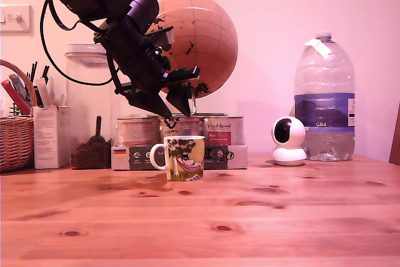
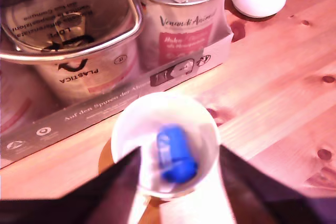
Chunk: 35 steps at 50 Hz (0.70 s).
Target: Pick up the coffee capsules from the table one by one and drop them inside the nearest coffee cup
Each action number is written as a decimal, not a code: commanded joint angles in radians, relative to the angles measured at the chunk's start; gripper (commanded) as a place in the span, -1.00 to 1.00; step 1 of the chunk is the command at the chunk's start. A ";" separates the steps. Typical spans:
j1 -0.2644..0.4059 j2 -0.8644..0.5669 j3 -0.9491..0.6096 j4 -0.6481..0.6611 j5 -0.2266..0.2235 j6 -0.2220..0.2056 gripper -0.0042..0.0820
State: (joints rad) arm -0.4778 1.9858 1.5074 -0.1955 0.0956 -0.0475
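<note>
- The table [image 1: 281, 217] sits well below your gripper [image 1: 172, 105], no other capsule showing.
- The coffee cup [image 2: 165, 142] is straight under it, so lift vertically, don't clip the rim.
- Fingers look spread, released; 1 blue capsule [image 2: 176, 153] is inside.

one blue capsule [image 2: 176, 153], one mug [image 1: 185, 158], three tins [image 1: 224, 130], one bottle [image 1: 324, 97].

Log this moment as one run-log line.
gripper: open, above mug | blue capsule: inside mug, blurred | mug: upright on table | other capsules: none visible
</note>
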 commanded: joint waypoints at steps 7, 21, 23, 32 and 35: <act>-0.003 0.030 0.003 0.006 0.002 -0.005 0.20; -0.010 0.009 0.003 -0.078 0.003 0.003 -0.88; -0.015 0.002 0.003 -0.089 0.002 0.015 -0.96; -0.037 -0.048 0.003 -0.092 -0.029 0.023 -0.95; -0.044 -0.068 0.003 -0.093 -0.034 0.023 -0.95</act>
State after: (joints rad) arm -0.5133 1.9728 1.5074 -0.2920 0.0681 -0.0330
